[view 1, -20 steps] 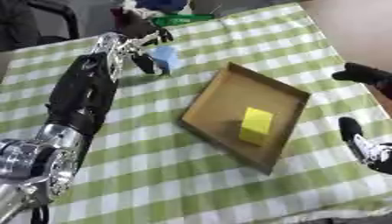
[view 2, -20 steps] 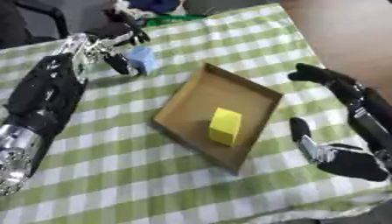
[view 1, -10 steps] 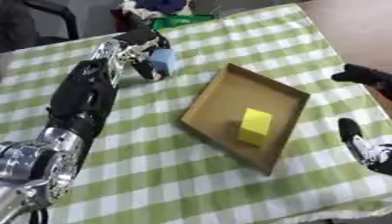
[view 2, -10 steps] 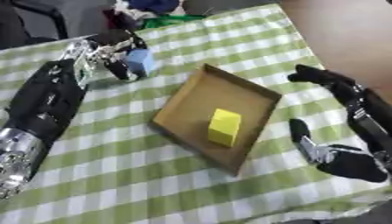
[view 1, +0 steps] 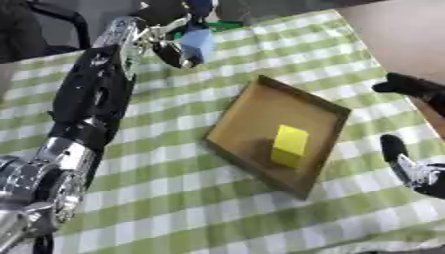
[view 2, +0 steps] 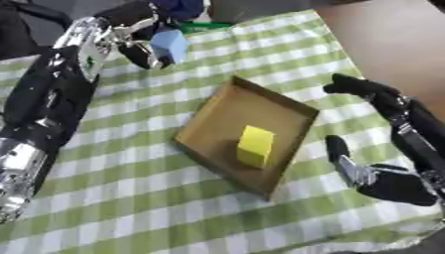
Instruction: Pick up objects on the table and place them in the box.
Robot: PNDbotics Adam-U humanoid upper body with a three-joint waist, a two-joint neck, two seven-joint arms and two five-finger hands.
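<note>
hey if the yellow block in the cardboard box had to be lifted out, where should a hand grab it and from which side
Probably from above, with the fingers pinching the two long side faces of the yellow block. It lies flat inside the shallow brown cardboard box, whose raised walls hinder a sideways approach, while bare floor around it leaves room for fingers.

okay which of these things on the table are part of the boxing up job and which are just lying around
Job: light blue block, held in the left robot hand; yellow block, already in the box.

Lying about: green item and dark blue thing at the far edge; idle right robot hand.
</note>
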